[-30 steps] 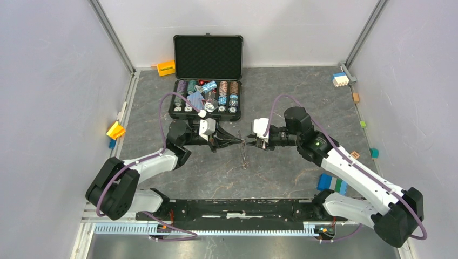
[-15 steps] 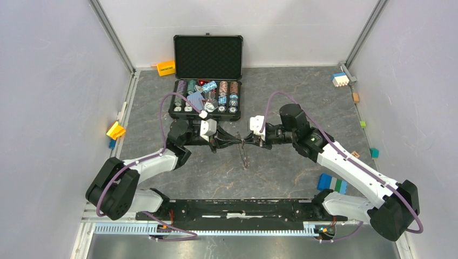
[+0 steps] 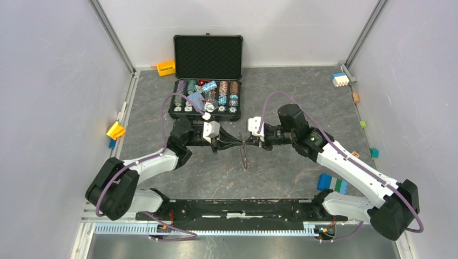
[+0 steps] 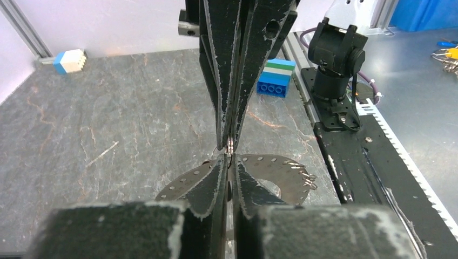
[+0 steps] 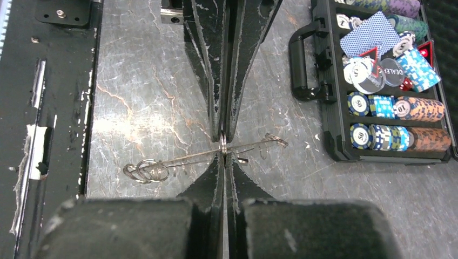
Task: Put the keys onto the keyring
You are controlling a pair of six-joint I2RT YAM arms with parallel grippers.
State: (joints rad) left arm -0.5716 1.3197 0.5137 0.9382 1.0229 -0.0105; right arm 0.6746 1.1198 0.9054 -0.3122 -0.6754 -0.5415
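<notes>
The keyring (image 3: 246, 156) hangs on edge above the table's middle. It shows as a flat grey holed disc (image 4: 281, 175) in the left wrist view and as a thin line (image 5: 183, 158) in the right wrist view. Small silver round-headed pieces, apparently the keys (image 5: 143, 171), cluster at one end of its rim (image 4: 305, 178). My left gripper (image 3: 240, 141) and right gripper (image 3: 249, 141) meet tip to tip at the keyring's upper rim. Both are shut there, on a small silver loop (image 4: 230, 144). The left gripper's (image 4: 230, 158) and the right gripper's (image 5: 223, 156) jaws are pressed nearly together.
An open black case (image 3: 178, 110) of poker chips (image 5: 397, 108) and cards stands just behind the grippers. A blue and green block (image 3: 332, 183) lies near the right arm. Small coloured blocks (image 3: 115, 130) line the side walls. The black base rail (image 3: 237, 208) runs along the near edge.
My right gripper's jaws have closed at the keyring's rim. The left gripper has held its grip, shifting slightly.
</notes>
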